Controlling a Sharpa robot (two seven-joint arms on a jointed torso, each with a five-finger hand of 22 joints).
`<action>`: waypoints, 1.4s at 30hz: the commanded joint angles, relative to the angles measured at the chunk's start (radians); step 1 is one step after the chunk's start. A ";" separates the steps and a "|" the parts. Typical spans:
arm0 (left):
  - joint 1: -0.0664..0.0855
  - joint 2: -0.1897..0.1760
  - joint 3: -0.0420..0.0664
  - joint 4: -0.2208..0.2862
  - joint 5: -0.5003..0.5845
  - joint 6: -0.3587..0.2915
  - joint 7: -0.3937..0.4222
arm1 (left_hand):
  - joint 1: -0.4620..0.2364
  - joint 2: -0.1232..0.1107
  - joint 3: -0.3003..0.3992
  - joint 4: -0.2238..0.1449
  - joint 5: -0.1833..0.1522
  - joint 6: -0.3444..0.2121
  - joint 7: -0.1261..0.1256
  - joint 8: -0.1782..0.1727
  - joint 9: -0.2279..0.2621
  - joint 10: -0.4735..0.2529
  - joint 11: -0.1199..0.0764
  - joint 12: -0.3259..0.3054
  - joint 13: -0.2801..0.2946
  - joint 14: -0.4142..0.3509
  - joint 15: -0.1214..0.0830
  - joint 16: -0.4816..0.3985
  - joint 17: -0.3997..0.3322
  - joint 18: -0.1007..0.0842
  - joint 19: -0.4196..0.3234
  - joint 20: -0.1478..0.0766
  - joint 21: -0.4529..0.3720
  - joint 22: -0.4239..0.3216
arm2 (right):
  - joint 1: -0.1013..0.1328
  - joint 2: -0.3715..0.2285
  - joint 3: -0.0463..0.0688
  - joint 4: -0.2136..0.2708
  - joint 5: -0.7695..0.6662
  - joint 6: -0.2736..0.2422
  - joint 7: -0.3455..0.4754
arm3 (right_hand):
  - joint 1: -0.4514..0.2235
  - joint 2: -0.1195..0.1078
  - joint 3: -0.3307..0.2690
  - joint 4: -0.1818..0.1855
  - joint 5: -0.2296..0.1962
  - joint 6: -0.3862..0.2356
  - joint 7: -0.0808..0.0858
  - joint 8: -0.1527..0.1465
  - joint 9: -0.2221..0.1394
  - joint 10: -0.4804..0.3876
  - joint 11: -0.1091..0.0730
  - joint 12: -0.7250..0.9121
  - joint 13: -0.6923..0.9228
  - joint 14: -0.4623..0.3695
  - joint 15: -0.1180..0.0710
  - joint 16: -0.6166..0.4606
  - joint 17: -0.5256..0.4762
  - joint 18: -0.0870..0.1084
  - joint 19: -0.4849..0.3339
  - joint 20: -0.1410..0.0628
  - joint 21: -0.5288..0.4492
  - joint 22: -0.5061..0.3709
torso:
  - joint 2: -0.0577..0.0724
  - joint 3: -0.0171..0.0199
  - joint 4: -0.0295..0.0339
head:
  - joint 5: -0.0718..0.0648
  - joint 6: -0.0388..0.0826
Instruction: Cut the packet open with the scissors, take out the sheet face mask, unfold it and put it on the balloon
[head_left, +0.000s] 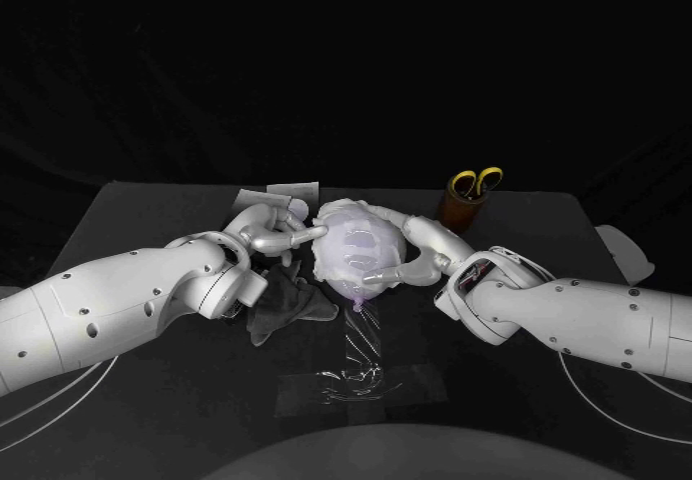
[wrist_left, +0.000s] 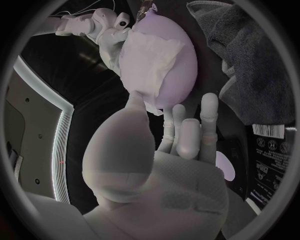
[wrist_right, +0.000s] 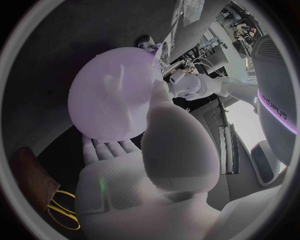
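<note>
Balloon (head_left: 351, 250) wearing sheet face mask (wrist_left: 153, 57), cupped between left hand (head_left: 271, 232), right hand (head_left: 421, 252).

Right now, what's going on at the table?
Both hands are at the balloon, which already wears the sheet face mask. The right hand cups the balloon between thumb and fingers; the left hand touches the mask's edge with its thumb. The scissors stand in their brown holder behind, and a dark cloth lies under the left arm.
</note>
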 joint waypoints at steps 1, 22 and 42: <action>0.000 0.008 0.001 0.004 -0.018 0.011 -0.015 | 0.000 0.014 0.000 0.005 -0.004 -0.008 -0.013 0.041 0.021 -0.001 -0.011 0.034 0.012 0.021 -0.009 0.011 0.034 -0.004 0.020 -0.007 0.034 0.036 | -0.008 0.001 -0.006 0.001 -0.003 0.050 -0.017 | 0.000 0.010 0.007 -0.001 -0.004 0.008 0.156 0.003 0.001 0.002 0.001 0.002 0.001 -0.007 0.001 -0.001 -0.001 -0.015 0.007 0.003 0.004 0.000 | 0.000 -0.0002 -0.0002 | -0.001 0.000; 0.000 0.015 0.001 -0.019 -0.078 -0.001 -0.128 | 0.208 0.134 0.067 -0.002 -0.004 0.010 -0.060 0.127 0.057 0.149 -0.056 0.157 0.189 0.105 -0.048 0.036 0.173 -0.030 0.123 -0.034 0.158 0.172 | -0.008 0.001 -0.006 0.001 -0.003 0.050 -0.017 | 0.000 0.010 0.007 -0.001 -0.004 0.008 0.156 0.003 0.001 0.002 0.001 0.002 0.001 -0.007 0.001 -0.001 -0.001 -0.015 0.007 0.003 0.004 0.000 | 0.000 0.0004 0.0002 | -0.005 -0.005; 0.000 0.007 0.001 -0.031 -0.127 -0.046 -0.164 | 0.410 0.172 0.181 -0.003 -0.003 0.042 -0.072 0.080 0.020 0.186 -0.072 0.148 0.203 0.133 -0.067 0.037 0.215 -0.041 0.166 -0.055 0.203 0.223 | -0.009 0.002 -0.006 0.000 -0.003 0.049 -0.016 | 0.000 0.010 0.007 -0.001 -0.004 0.008 0.156 0.003 0.001 0.002 0.001 0.002 0.001 -0.007 0.001 -0.001 -0.001 -0.015 0.007 0.003 0.004 0.000 | 0.000 -0.0004 0.0002 | -0.007 -0.005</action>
